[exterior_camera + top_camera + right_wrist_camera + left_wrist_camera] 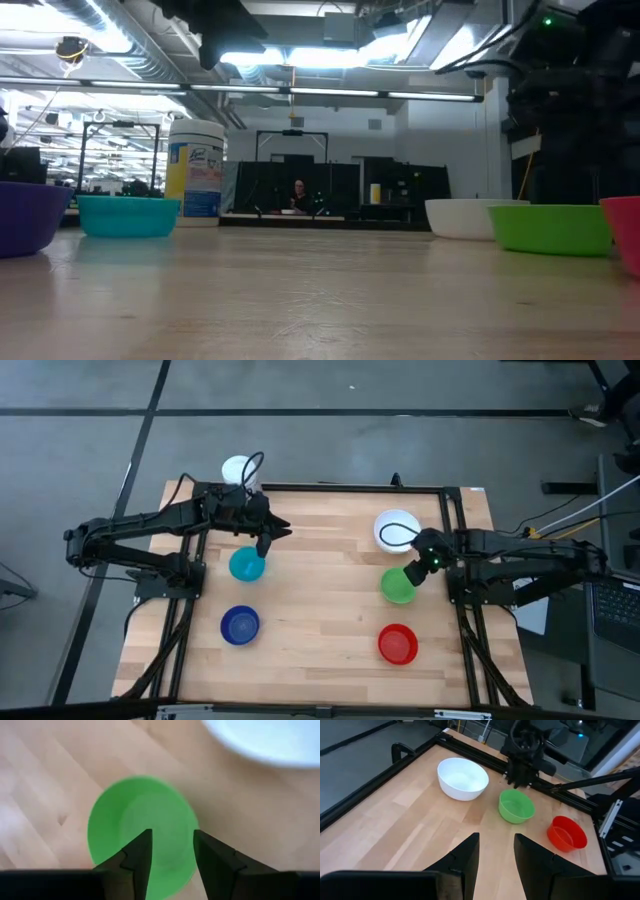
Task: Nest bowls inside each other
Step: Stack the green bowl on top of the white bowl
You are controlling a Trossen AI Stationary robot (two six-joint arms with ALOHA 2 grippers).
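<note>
Five bowls rest upright on their bases on the wooden table. The white bowl [397, 528] is at the far right, with the green bowl [398, 586] just nearer and the red bowl [397, 644] nearest. The light blue bowl [247, 565] and the dark blue bowl [240, 625] are on the left. My right gripper [170, 851] hangs open above the green bowl [140, 825], pointing steeply down, and I see no touch. My left gripper [496, 854] is open and empty, raised above the table by the light blue bowl's far side.
A white cylindrical container [195, 170] with a blue and yellow label stands at the table's far left edge. A black frame [450, 500] runs along the table's borders. Bare wood lies in the middle, between the two groups of bowls.
</note>
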